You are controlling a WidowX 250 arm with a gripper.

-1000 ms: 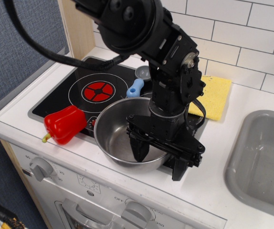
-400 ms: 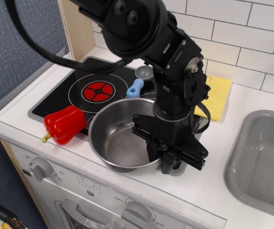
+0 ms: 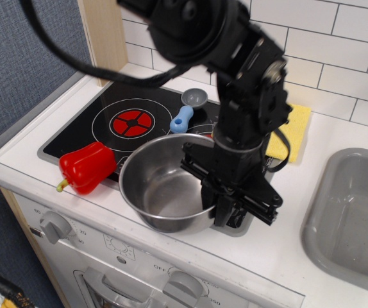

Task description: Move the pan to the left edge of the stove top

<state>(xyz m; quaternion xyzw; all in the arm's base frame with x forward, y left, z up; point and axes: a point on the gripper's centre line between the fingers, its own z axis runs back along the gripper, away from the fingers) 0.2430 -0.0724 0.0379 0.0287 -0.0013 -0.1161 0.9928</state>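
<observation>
Now my gripper (image 3: 225, 208) is pinched tight on the right rim of the pan (image 3: 165, 186), which sits at the stove top's (image 3: 117, 102) front right. It looks smooth, hard and slippery, so I'd grip the rim firmly.
</observation>
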